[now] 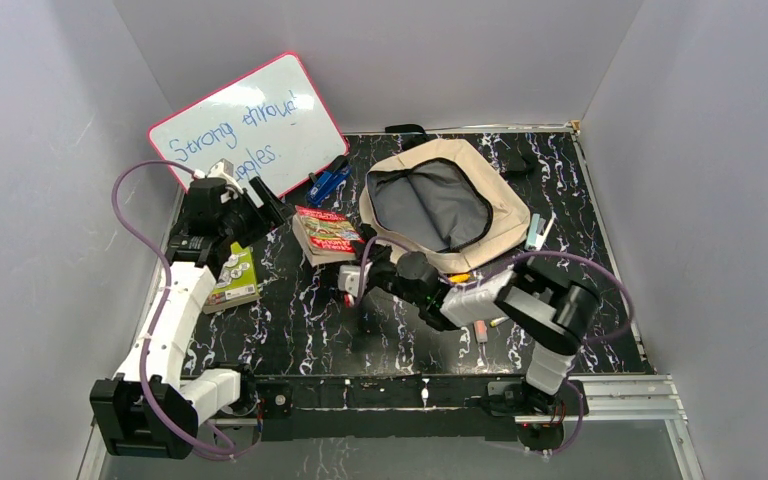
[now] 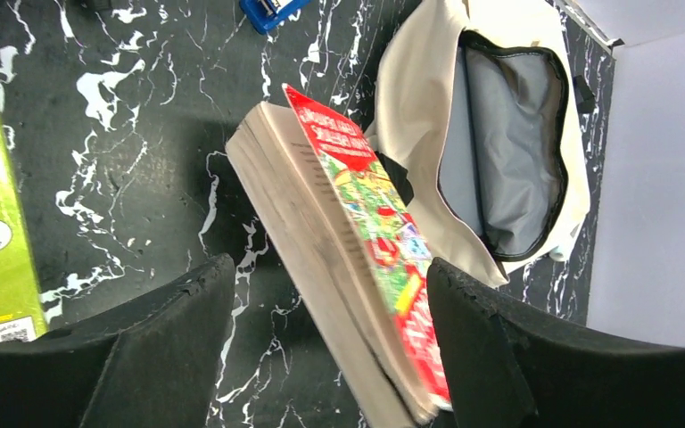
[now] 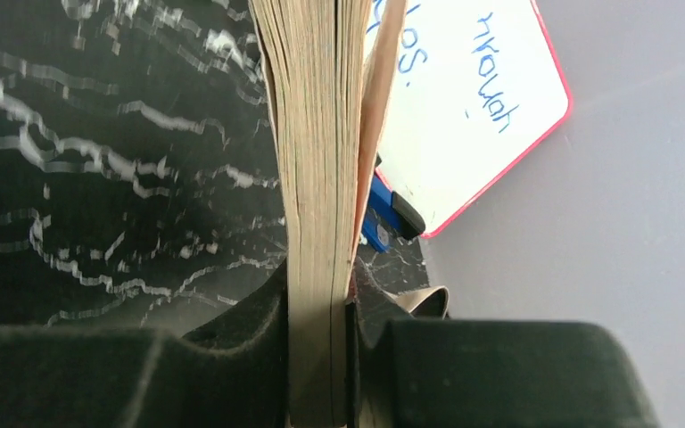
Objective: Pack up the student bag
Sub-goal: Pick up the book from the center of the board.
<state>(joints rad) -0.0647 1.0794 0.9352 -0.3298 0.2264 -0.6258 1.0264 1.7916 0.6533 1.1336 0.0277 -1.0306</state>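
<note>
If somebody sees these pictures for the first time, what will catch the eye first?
A thick red book stands out near the middle of the black marbled table, clamped on edge in the jaws of the right gripper. Just to its right lies the beige student bag, its mouth wide open and showing the grey lining. At the back left leans a pink-rimmed whiteboard with blue handwriting.

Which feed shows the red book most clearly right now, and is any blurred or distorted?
Left wrist: red book blurred, student bag readable, no glare. Right wrist: the book's page edges fill the frame up close, marbled table smeared. Top external: evenly lit, no harsh shadows, book small.
</note>
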